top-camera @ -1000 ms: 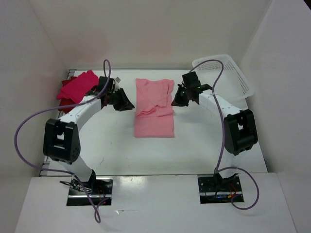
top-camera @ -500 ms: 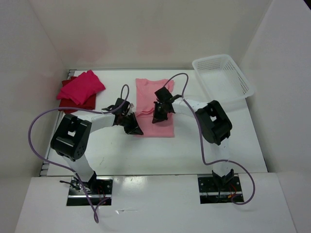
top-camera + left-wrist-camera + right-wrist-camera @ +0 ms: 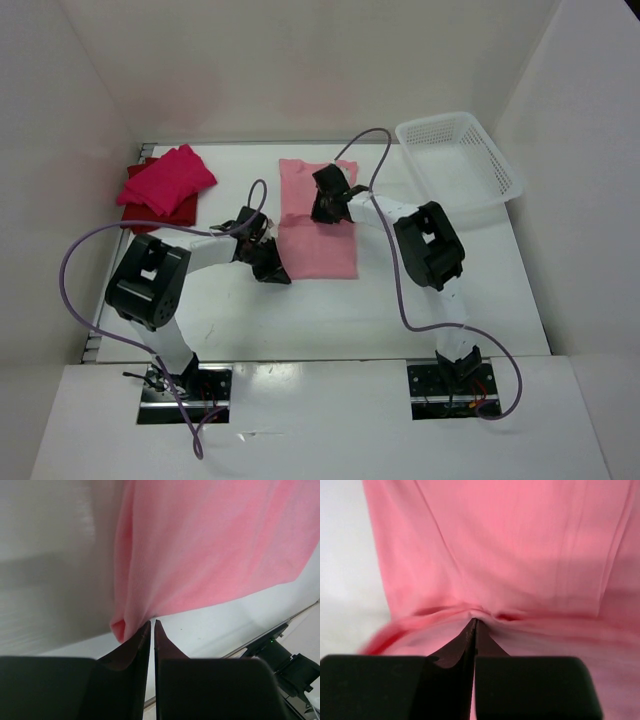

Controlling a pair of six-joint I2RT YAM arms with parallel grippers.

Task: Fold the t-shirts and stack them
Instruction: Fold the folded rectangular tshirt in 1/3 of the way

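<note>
Seeing both claws pinch cloth, I log: left gripper (image 3: 152,623) on near-left corner of pale pink shirt (image 3: 320,250), right gripper (image 3: 473,621) at its middle.

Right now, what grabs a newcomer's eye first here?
The pale pink shirt lies mid-table with both arms bent in on it: the left pincer nips its near left corner, the right pincer is shut on a gathered fold at its middle. At far left a folded magenta shirt sits on a dark red shirt; a white basket stands at far right.
</note>
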